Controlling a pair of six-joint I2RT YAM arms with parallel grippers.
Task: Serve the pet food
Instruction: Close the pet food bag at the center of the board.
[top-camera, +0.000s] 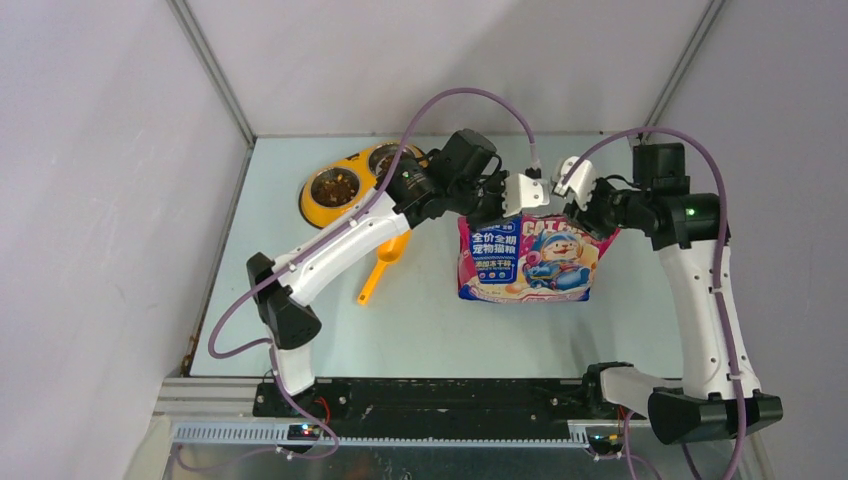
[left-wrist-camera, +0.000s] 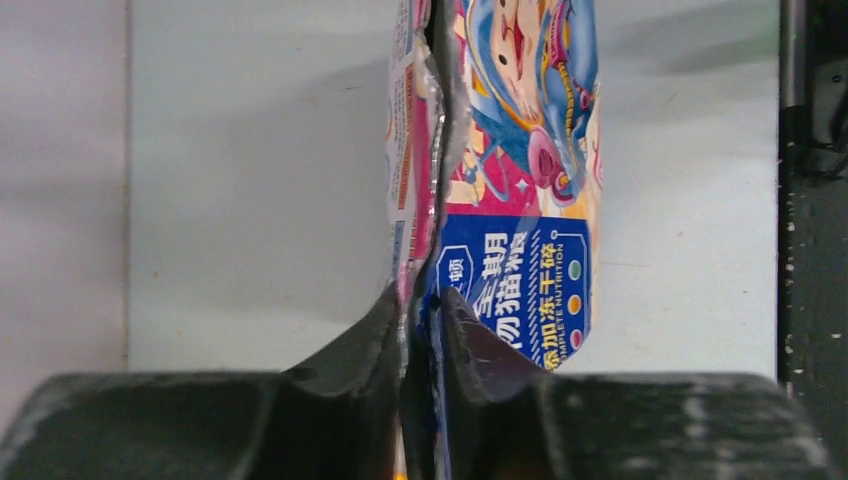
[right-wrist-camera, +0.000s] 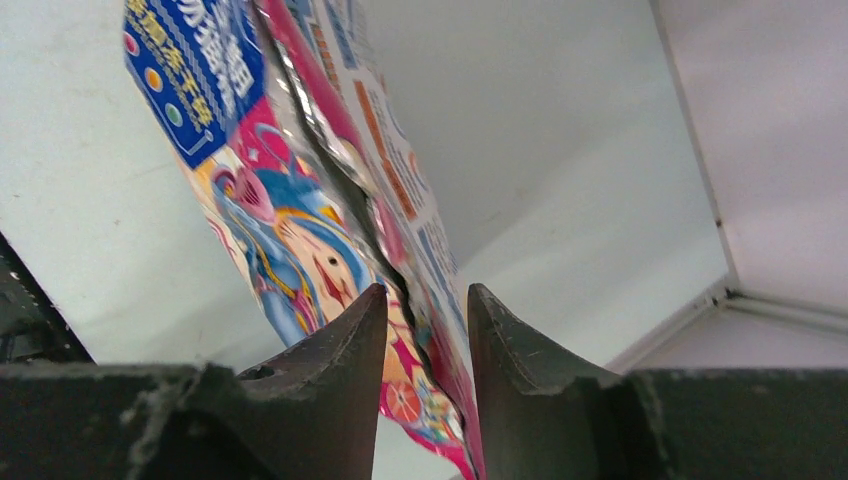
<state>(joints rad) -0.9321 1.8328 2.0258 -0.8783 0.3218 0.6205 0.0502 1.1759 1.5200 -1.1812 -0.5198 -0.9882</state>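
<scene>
The pet food pouch (top-camera: 525, 262), glossy blue and pink with a cartoon animal, stands upright on the table, its torn top edge between both grippers. My left gripper (top-camera: 495, 212) is shut on the pouch's top left corner; in the left wrist view its fingertips (left-wrist-camera: 385, 320) pinch the pouch (left-wrist-camera: 510, 270) tight. My right gripper (top-camera: 595, 215) is at the top right corner. In the right wrist view this gripper (right-wrist-camera: 427, 295) is open, its fingers standing apart with the pouch (right-wrist-camera: 290, 230) edge loose between them. Dark kibble (top-camera: 335, 186) lies in a feeder bowl.
A yellow double feeder (top-camera: 318, 212) with two steel bowls sits at the back left, under the left arm. An orange scoop (top-camera: 385, 262) lies on the table left of the pouch. Walls close the table at the back and on both sides.
</scene>
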